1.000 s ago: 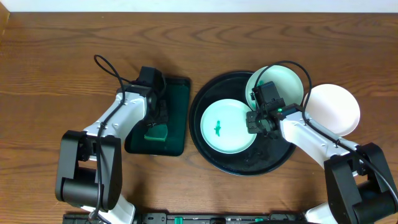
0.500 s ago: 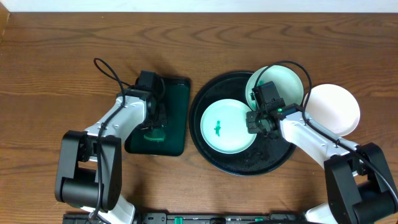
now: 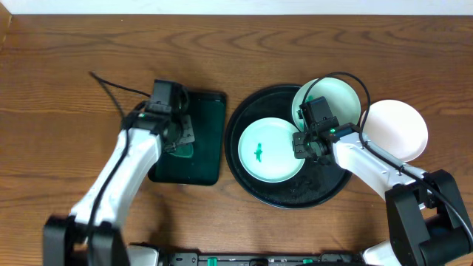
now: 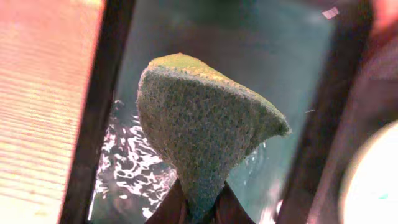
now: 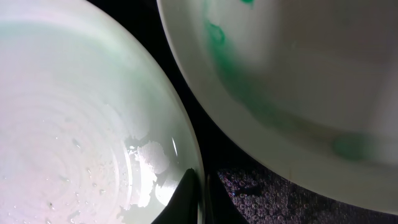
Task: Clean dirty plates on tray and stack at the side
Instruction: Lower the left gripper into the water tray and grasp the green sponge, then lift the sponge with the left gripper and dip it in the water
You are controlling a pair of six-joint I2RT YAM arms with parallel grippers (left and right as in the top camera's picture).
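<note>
Sponge [image 4: 205, 134] lifted, seemingly, in left hand [image 4: 199, 205]

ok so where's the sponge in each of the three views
overhead: the sponge is left of centre, over the dark green tray.
left wrist: it fills the middle of the picture, pinched at the bottom by the left gripper.
right wrist: not in it.
shared landmark: the dark green tray, which also lies behind the sponge in the left wrist view.
</note>
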